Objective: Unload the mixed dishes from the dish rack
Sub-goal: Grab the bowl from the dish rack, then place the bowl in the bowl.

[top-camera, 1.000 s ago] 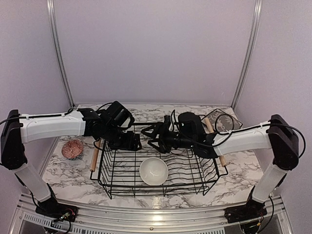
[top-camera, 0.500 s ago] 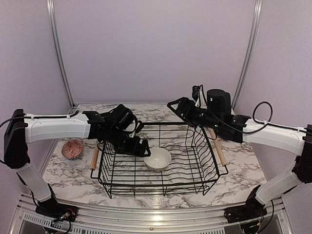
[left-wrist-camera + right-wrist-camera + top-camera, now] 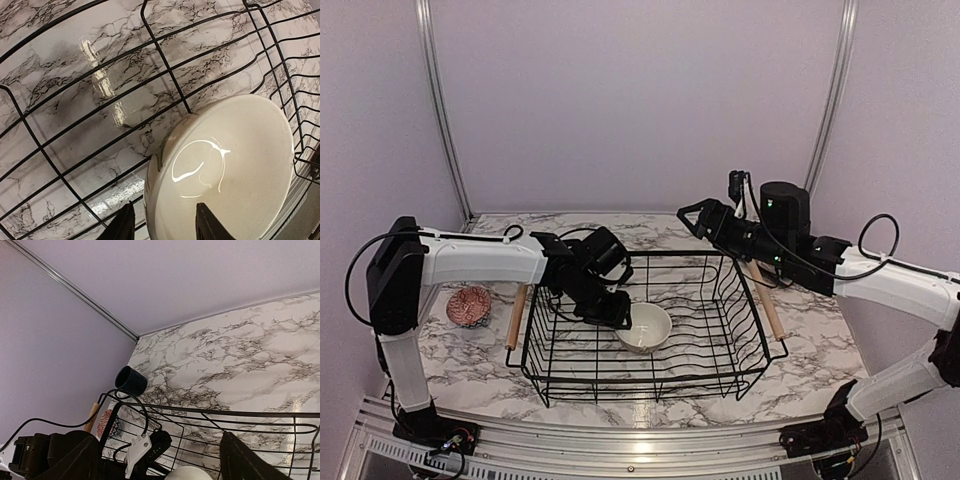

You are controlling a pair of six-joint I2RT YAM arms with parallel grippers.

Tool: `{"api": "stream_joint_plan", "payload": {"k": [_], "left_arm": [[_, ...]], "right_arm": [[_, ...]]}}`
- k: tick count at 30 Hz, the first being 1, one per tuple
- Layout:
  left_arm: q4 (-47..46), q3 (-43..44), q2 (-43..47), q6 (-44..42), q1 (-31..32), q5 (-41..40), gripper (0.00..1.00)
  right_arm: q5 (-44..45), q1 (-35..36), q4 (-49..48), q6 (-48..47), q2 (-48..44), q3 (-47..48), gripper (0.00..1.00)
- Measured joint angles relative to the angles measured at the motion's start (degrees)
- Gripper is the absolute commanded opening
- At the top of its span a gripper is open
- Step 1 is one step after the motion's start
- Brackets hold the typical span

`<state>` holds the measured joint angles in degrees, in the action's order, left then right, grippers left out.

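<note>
The dish rack (image 3: pixel 545 375), a black wire basket, holds a beige bowl (image 3: pixel 648 328). My left gripper (image 3: pixel 622 314) reaches down into the rack at the bowl's left rim. In the left wrist view the bowl (image 3: pixel 230 165) fills the lower right. My left gripper (image 3: pixel 165 225) stands open astride its rim, one finger outside and one inside, with a gap showing beside the outer finger. My right gripper (image 3: pixel 688 215) hovers open and empty above the rack's back right corner. A dark blue mug (image 3: pixel 131 380) stands on the marble near the rack's back left corner. A small patterned bowl (image 3: pixel 469 305) sits left of the rack.
Wooden rod handles run along the rack's left side (image 3: pixel 515 315) and right side (image 3: pixel 765 300). The rack's wire walls (image 3: pixel 165 65) close in around my left gripper. Purple walls enclose the marble table (image 3: pixel 450 365) at the back and sides.
My right arm has lifted out of the rack and drawn back to the right. My left gripper has come down onto the bowl's rim and narrowed its jaws. The bowl lies slightly farther back.
</note>
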<state>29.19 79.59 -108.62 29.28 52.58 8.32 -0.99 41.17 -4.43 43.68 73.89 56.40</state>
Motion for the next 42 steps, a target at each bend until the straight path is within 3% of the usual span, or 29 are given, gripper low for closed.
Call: {"api": "stream_joint_plan", "payload": {"k": [6,12,26,31,36,42], "left_arm": [[2.2,2.5,-1.3,0.2,0.3,-2.4,0.22],[5.0,5.5,-3.3,-0.3,1.1,-5.8,0.01],[10.1,9.6,0.2,-1.7,1.6,-12.9,0.00],[10.4,10.9,8.8,-4.0,1.7,-18.7,0.00],[10.4,11.2,19.3,-5.7,1.0,-27.5,0.00],[10.0,5.7,31.1,-5.5,-6.6,-35.4,0.00]], "right_arm": [[0.2,0.0,0.4,-0.5,-0.1,-0.2,0.81],[1.8,0.0,0.6,-0.9,-1.5,-0.9,0.81],[5.0,0.0,0.7,-1.8,-5.2,-3.1,0.81],[5.3,0.0,0.5,-2.0,-6.3,-3.8,0.84],[4.5,0.0,0.1,-3.0,-6.9,-4.2,0.95],[3.3,0.0,0.3,-6.8,-8.3,-4.2,0.99]]}}
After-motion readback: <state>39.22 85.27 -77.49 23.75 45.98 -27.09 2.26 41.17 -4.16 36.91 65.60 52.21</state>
